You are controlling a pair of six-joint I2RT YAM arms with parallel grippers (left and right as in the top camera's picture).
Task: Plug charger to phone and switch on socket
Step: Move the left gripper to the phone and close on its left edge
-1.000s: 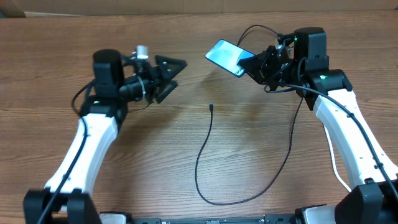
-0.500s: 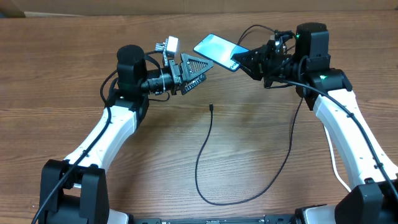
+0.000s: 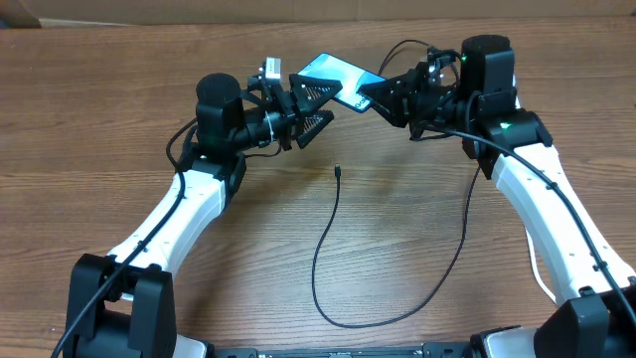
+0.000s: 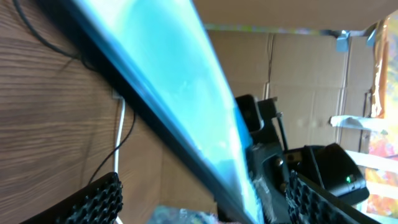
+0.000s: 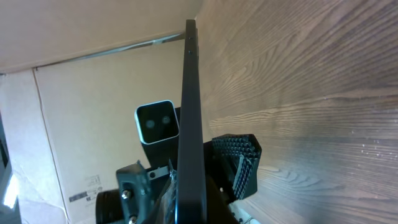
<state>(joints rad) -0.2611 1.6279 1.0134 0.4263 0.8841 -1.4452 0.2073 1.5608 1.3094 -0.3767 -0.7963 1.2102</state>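
Observation:
The phone [image 3: 333, 72], its light-blue screen lit, is held above the table at the back centre. My right gripper [image 3: 372, 95] is shut on its right end. In the right wrist view the phone shows edge-on [image 5: 189, 106], clamped in the jaws [image 5: 194, 202]. My left gripper [image 3: 326, 103] is open, with the phone's left end by its upper finger. In the left wrist view the screen [image 4: 186, 106] runs diagonally between the two finger pads [image 4: 208, 205]. The charger cable [image 3: 320, 254] lies on the table with its tip [image 3: 338, 171] free. The socket is out of view.
The black cable [image 3: 465, 224] loops toward the front [image 3: 348, 323] and climbs back under my right arm. A thin white cord [image 3: 537, 268] shows beside the right arm and in the left wrist view [image 4: 118, 140]. Cardboard boxes [image 4: 311, 74] stand behind the wooden table [image 3: 99, 119].
My left arm swung right to the phone with its jaws open. My right gripper carried the phone left to meet it. The cable has not moved.

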